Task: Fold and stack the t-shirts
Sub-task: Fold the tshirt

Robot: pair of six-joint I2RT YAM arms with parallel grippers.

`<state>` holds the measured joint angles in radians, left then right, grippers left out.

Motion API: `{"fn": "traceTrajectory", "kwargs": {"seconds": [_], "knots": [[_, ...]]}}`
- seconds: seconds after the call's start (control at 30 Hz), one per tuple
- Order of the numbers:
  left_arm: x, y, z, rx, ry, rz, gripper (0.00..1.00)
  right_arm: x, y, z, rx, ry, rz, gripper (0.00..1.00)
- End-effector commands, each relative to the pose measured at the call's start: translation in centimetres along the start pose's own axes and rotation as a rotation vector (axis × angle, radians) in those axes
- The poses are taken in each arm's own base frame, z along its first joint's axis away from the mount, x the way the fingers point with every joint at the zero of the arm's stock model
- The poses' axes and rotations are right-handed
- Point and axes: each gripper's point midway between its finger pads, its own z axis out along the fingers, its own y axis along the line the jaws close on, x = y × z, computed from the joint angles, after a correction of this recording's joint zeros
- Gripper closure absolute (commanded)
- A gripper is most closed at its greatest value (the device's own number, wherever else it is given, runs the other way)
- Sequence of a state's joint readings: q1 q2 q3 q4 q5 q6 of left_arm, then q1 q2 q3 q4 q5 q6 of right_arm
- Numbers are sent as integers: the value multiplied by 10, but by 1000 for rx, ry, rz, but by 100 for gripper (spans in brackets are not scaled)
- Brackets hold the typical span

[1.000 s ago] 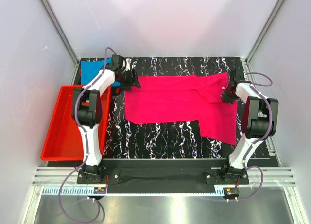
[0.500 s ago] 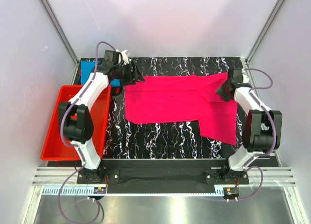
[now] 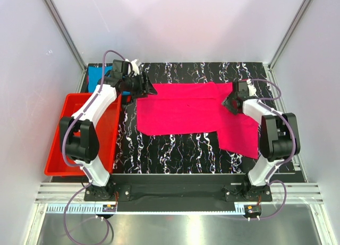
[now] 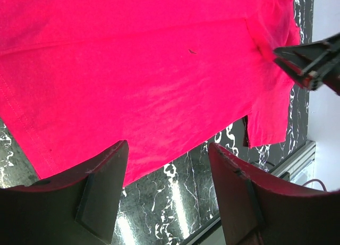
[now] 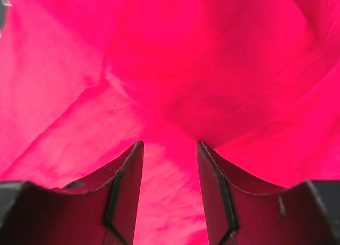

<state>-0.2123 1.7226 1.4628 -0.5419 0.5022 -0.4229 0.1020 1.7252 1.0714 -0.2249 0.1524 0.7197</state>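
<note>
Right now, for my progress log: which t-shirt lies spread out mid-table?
The magenta-pink t-shirt; the turquoise t-shirt sits at the far-left corner, partly hidden by the left arm.

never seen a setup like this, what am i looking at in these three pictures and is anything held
These are two robot arms bolted to the near edge of a black marbled table. The wide picture looks down from above; the other two come from cameras on each wrist, so the dark shapes at the bottom are that arm's own fingers. A pink t-shirt lies spread in the middle, a blue t-shirt at the far left corner, a red tray on the left. The left gripper and right gripper are over the pink shirt's ends, both open, holding nothing.
</note>
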Motion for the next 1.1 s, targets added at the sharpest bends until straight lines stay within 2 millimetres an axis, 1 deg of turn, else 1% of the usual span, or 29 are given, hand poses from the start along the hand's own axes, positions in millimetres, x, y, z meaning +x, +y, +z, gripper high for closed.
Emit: {"fn": "traceTrajectory", "kwargs": {"seconds": [0.0, 0.1, 0.17, 0.2, 0.3, 0.33, 0.37, 0.4, 0.43, 0.5, 0.57, 0.63, 0.7, 0.83, 0.87, 0.93, 1.07], "knots": [[-15, -21, -17, 59, -72, 50, 33, -13, 4, 11, 13, -64, 4, 48], [-15, -20, -16, 59, -72, 50, 33, -12, 3, 17, 31, -65, 9, 48], [-15, -18, -15, 54, -69, 48, 33, -16, 1, 19, 54, -81, 14, 48], [-15, -18, -15, 55, -70, 50, 33, -15, -2, 21, 72, -74, 10, 48], [-16, -16, -14, 47, -69, 49, 33, -18, 2, 22, 64, -80, 5, 50], [-16, -17, -14, 48, -70, 50, 33, -19, 2, 23, 62, -83, 8, 54], [-16, -16, -14, 44, -69, 50, 33, -21, 5, 22, 55, -84, 7, 67], [-18, -15, -14, 41, -74, 52, 33, -21, 6, 23, 56, -81, 3, 74], [-17, -16, -14, 41, -70, 51, 33, -22, 7, 23, 54, -79, 0, 84], [-18, -14, -14, 35, -74, 53, 33, -26, 10, 18, 52, -76, -5, 100], [-16, -13, -13, 31, -71, 53, 33, -29, 10, 11, 62, -73, -13, 100], [-16, -12, -13, 29, -69, 51, 33, -36, 13, 1, 68, -75, -23, 100], [-15, -13, -13, 31, -68, 50, 33, -39, 15, -4, 68, -66, -39, 100], [-16, -11, -13, 27, -67, 51, 33, -42, 15, -7, 72, -33, -34, 100], [-15, -12, -12, 29, -66, 53, 33, -42, 10, -6, 79, -19, -25, 100], [-14, -11, -13, 24, -63, 52, 33, -43, 9, -7, 75, -9, -15, 100], [-15, -10, -12, 24, -64, 53, 33, -37, 9, -8, 60, 33, -13, 96]]}}
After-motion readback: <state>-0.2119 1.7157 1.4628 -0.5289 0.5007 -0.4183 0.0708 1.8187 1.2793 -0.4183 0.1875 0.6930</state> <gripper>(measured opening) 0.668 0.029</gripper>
